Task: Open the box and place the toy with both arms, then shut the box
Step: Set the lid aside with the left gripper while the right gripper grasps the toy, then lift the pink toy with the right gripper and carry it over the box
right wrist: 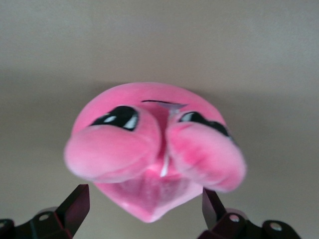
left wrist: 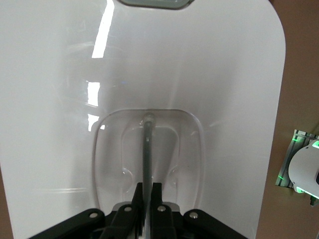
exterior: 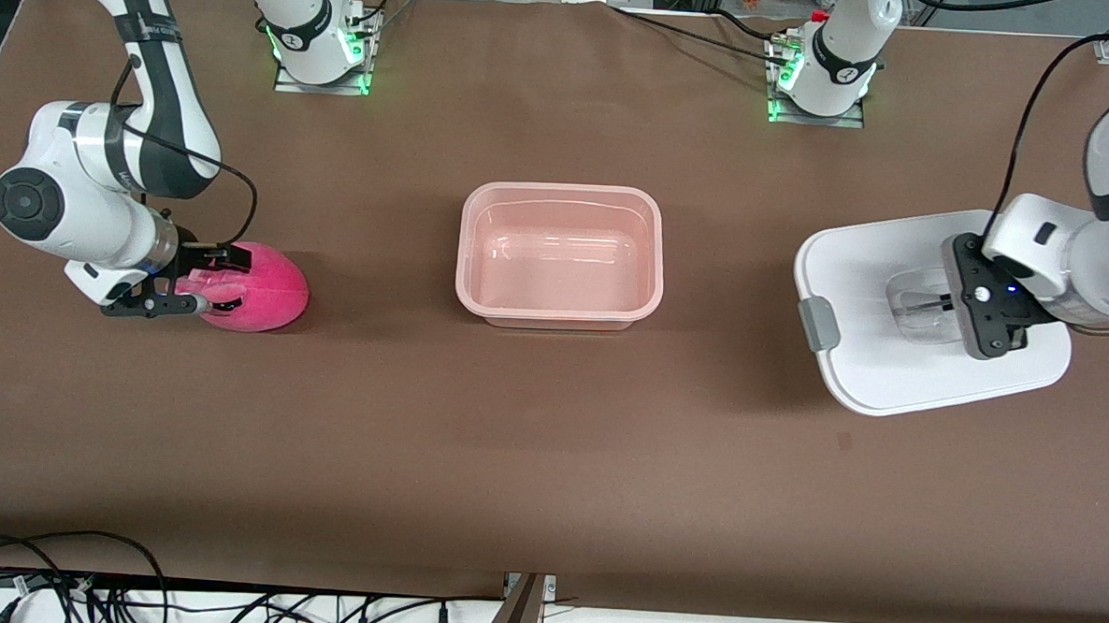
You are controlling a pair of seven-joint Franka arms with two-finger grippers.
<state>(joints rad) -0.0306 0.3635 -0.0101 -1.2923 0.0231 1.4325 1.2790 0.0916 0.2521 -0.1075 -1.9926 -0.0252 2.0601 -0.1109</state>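
Since the lid (exterior: 898, 364) is already off, the pale pink tub (exterior: 561, 256) sits open and empty mid-table. Lid lies toward the left arm's end, left gripper (exterior: 983, 307) clamped on its recessed handle (left wrist: 147, 149). Pink plush toy (exterior: 261, 287) rests toward the right arm's end; right gripper (exterior: 202, 282) is still above it, jaws wide. Left: grasp toy, place, close.

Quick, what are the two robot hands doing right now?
Left gripper: shut on the white plastic lid's recessed handle.
Right gripper: open above the bright pink plush toy, not squeezing.
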